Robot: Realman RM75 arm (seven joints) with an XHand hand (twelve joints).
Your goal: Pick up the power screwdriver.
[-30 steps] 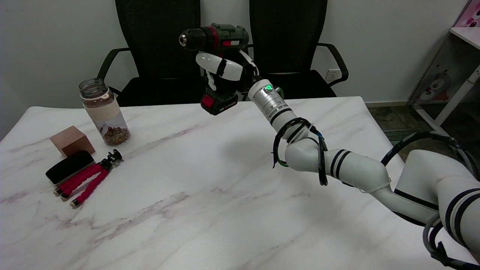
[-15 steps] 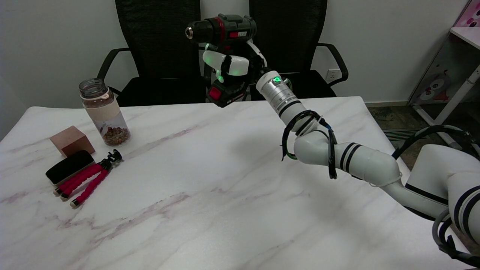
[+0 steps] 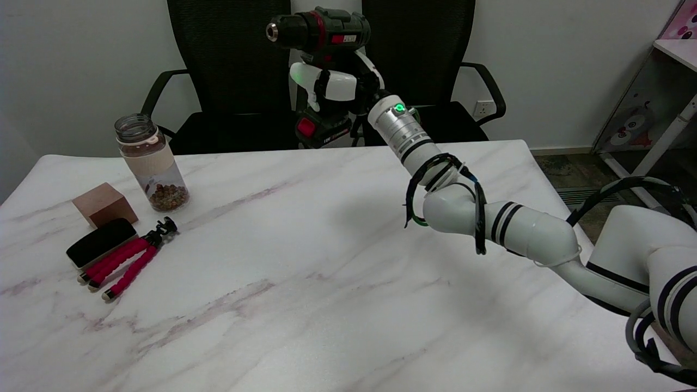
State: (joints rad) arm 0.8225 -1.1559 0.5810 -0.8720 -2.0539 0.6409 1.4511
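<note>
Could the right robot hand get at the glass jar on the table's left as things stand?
Probably not: the right robot hand already grips the power screwdriver, held high above the table, far from the jar.

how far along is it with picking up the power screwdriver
Done: the power screwdriver is off the marble table and held high in the air, chuck pointing to the picture's left. In hand: the right hand grips its handle. Left: nothing visible beyond keeping hold.
</note>
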